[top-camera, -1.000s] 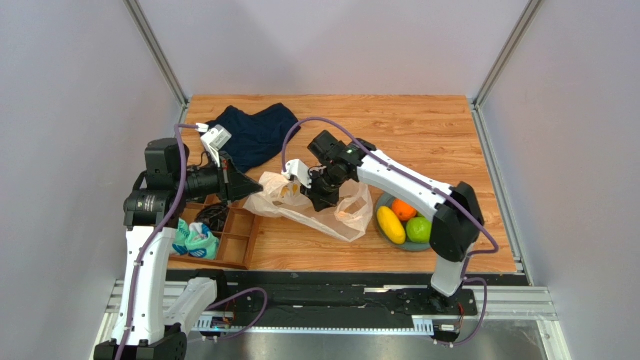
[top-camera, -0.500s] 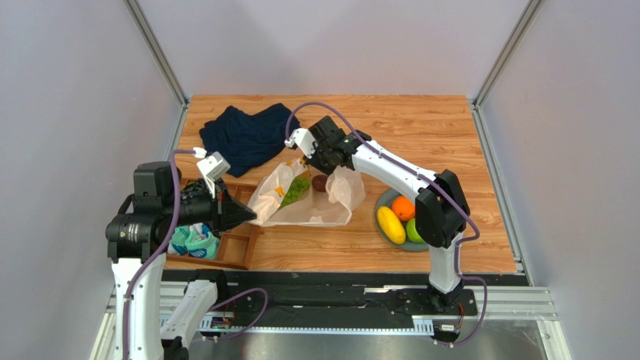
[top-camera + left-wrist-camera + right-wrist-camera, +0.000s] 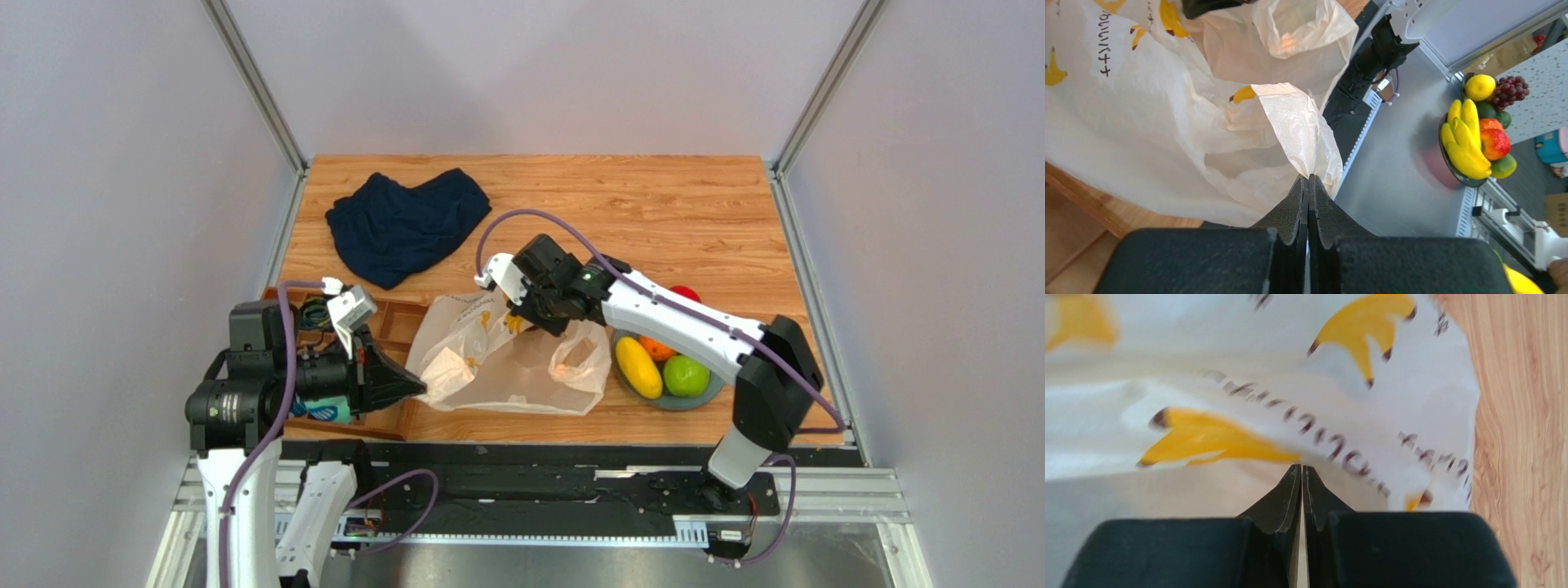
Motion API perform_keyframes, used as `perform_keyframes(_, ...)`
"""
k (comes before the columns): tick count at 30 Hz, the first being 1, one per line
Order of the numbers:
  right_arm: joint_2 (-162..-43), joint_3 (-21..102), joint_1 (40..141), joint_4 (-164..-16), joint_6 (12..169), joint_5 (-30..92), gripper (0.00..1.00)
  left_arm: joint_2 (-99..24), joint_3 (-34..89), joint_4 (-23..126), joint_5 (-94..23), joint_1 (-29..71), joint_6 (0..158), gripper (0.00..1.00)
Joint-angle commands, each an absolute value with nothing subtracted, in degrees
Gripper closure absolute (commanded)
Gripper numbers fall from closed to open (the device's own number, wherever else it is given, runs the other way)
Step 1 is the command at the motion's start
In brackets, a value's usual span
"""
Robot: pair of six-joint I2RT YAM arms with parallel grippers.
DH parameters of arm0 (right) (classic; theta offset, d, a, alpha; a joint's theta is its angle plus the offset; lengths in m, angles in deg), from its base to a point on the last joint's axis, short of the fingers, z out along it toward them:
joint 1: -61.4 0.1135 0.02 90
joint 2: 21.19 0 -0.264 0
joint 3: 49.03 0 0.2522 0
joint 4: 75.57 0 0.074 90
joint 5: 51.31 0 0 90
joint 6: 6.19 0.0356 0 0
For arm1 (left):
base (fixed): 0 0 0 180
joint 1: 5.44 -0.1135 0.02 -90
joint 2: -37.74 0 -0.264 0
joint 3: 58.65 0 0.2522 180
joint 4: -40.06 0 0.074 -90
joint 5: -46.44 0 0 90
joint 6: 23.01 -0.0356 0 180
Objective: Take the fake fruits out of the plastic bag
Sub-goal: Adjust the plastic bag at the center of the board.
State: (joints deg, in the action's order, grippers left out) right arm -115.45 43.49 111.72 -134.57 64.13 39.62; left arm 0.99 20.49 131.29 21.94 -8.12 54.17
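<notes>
Tense here: left gripper pinches the plastic bag at its 8 o'clock corner, right gripper holds nothing over the bag's upper part, and one hard pull could tear the thin film or slip it free.

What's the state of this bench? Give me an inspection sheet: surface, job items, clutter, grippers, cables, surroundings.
Surface: wood-grain table, intact where visible.
Job's things: plastic bag crumpled at centre, contents cannot be told; yellow fruit, green apple and orange in the bowl at right; red fruit peeking out beyond the right arm.
Clutter: navy cloth at far left; wooden tray left of the bag.
Grippers: left gripper shut on a bag fold; right gripper nearly shut and empty over the bag's far side.
Cables: purple cables run along both arms.
Surroundings: grey walls, metal frame posts.
</notes>
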Motion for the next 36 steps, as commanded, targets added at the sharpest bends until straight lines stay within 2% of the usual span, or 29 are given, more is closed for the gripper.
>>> perform_keyframes(1,-124.19,51.02,111.32,-131.96,63.95,39.48,0.91,-0.84,19.62,131.70,22.98,-8.78,56.61,1.00)
perform_keyframes(7,-128.07,54.38,110.97,-133.89,63.24,34.13,0.95,-0.84,20.24,129.58,20.43,-8.78,56.79,1.00)
perform_keyframes(9,-128.59,54.47,110.97,-133.46,63.77,34.38,0.91,-0.58,19.97,129.49,20.43,-8.69,56.79,1.00)
perform_keyframes(10,-128.77,54.64,110.97,-132.85,64.30,34.91,0.86,-0.58,19.80,129.49,20.25,-8.78,56.88,1.00)
perform_keyframes(11,-129.21,54.73,110.97,-132.58,64.48,36.65,0.74,-0.58,19.71,129.49,20.16,-8.78,56.79,1.00)
perform_keyframes(14,-130.00,54.47,110.97,-131.00,64.48,40.95,0.59,-0.58,19.53,130.02,20.25,-8.69,56.35,1.00)
perform_keyframes(19,-132.99,55.52,110.71,-131.08,66.14,43.00,0.46,-0.67,19.27,130.19,21.04,-8.69,56.35,1.00)
perform_keyframes(27,-137.38,55.78,110.62,-129.77,67.47,43.61,0.41,-0.05,19.71,131.60,21.13,-8.69,55.82,1.00)
perform_keyframes(31,-137.39,55.79,110.44,-128.89,68.43,44.66,0.35,0.48,19.10,132.56,21.13,-8.69,55.38,1.00)
perform_keyframes(36,-136.33,56.66,110.53,-128.97,69.84,47.31,0.34,0.83,19.53,134.49,21.65,-8.78,53.98,1.00)
